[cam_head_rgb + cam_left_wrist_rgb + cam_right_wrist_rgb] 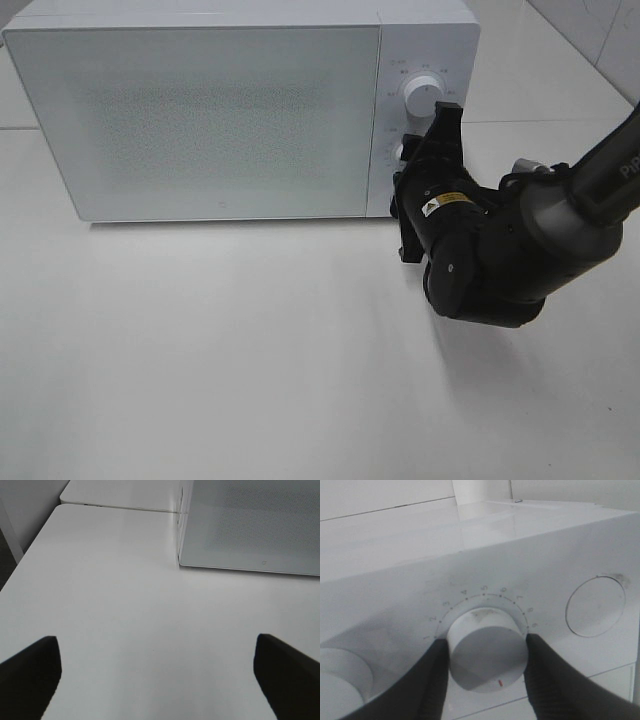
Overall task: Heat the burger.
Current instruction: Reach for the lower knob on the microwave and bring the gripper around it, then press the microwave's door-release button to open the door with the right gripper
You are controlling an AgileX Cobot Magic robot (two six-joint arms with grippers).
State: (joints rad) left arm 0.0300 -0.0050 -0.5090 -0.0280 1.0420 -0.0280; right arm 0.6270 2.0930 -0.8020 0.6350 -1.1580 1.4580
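Observation:
The burger is out of view. The white microwave point(200, 120) stands at the back of the table with its door shut; its frosted front hides the inside. My right gripper point(412, 152) is at the control panel, turned on its side. In the right wrist view my right gripper point(487, 645) is shut on the lower dial knob point(485, 667), with one black finger point(437, 680) on each side of it. The knob's red mark points away from the number scale. My left gripper point(157, 675) is open and empty above bare table, and it does not show in the exterior view.
The upper knob point(421, 92) sits above the held one. A round button point(595, 605) is on the same panel. The microwave's left corner point(182, 560) is ahead of my left gripper. The white table point(250, 350) stretches in front of the microwave, with a second table behind.

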